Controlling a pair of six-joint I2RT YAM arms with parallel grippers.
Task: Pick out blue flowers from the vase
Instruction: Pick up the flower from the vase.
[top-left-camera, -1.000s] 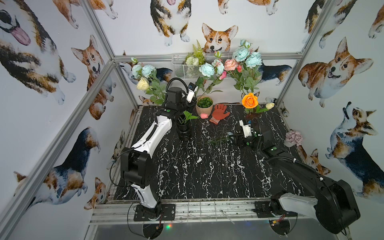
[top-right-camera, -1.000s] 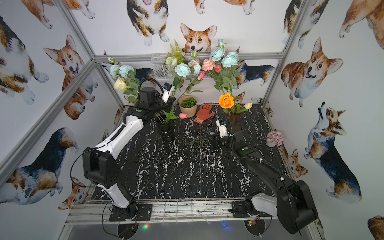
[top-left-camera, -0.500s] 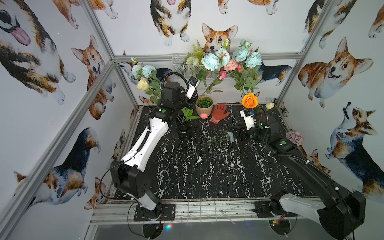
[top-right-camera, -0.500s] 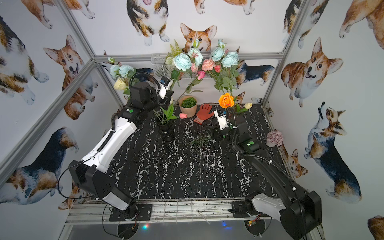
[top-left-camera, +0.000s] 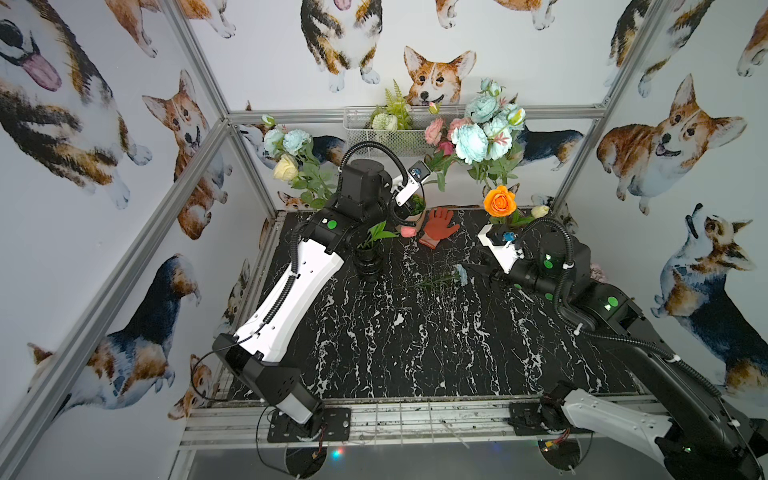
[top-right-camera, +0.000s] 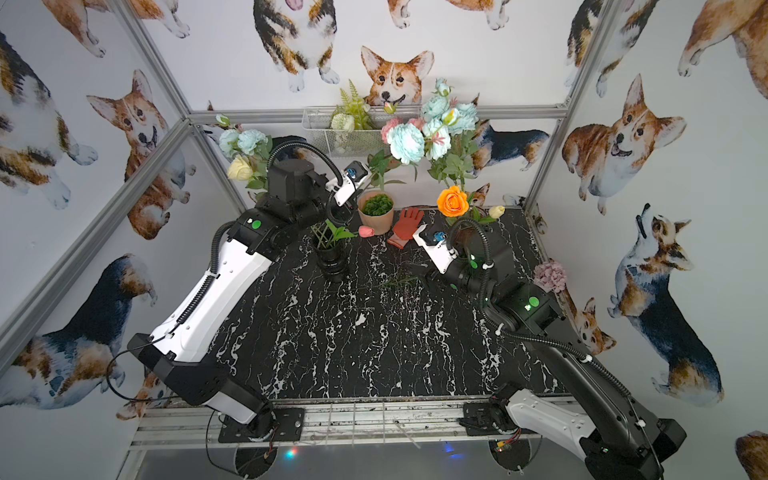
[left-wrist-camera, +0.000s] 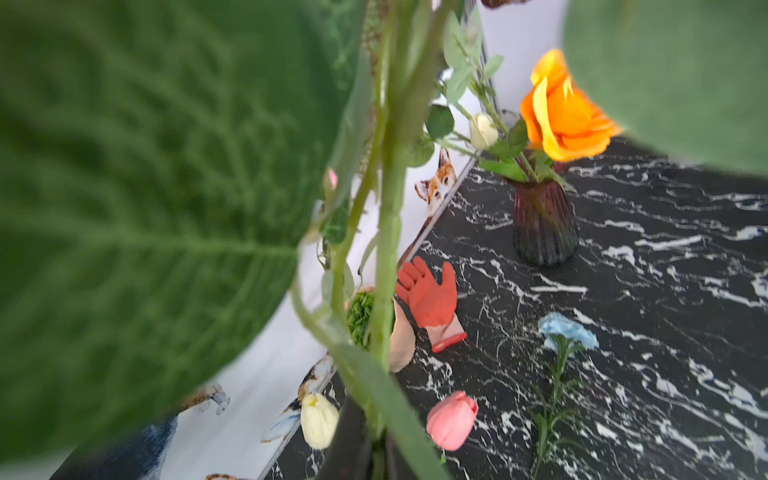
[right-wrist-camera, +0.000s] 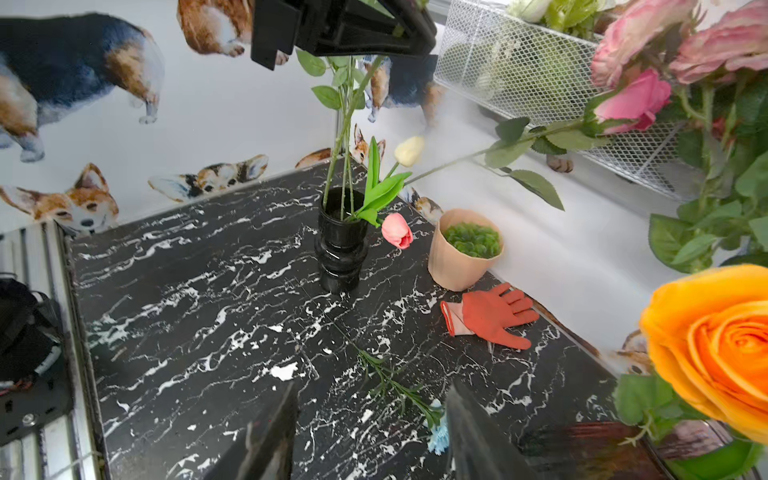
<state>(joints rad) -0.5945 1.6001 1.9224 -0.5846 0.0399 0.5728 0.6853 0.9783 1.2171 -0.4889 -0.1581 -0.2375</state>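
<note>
My left gripper (left-wrist-camera: 376, 453) is shut on green stems rising out of the black vase (top-left-camera: 368, 259). In the right wrist view the stems' lower ends still stand in the vase's mouth (right-wrist-camera: 340, 199). Above the gripper they carry a pale blue flower (top-left-camera: 469, 141) that now hangs beside more blue flowers (top-left-camera: 494, 116) at the back right. A small periwinkle blue flower (top-left-camera: 459, 274) lies flat on the black marble table (top-left-camera: 415, 340), stem pointing left. My right gripper (right-wrist-camera: 372, 390) hovers open just over it, its bloom (right-wrist-camera: 438, 432) by one finger.
A tan pot of greenery (top-left-camera: 415, 205), a red glove (top-left-camera: 440, 228) and a pink tulip (top-left-camera: 409, 231) crowd the back of the table. An orange rose (top-left-camera: 498, 201) stands in a purple vase (left-wrist-camera: 544, 224) beside my right wrist. A wire basket (top-left-camera: 374, 129) hangs on the back wall.
My left gripper has risen and swung right with the stems, carrying the pale blue bloom toward the right-hand cluster. My right arm has lifted back from the small flower, which stays on the table.
</note>
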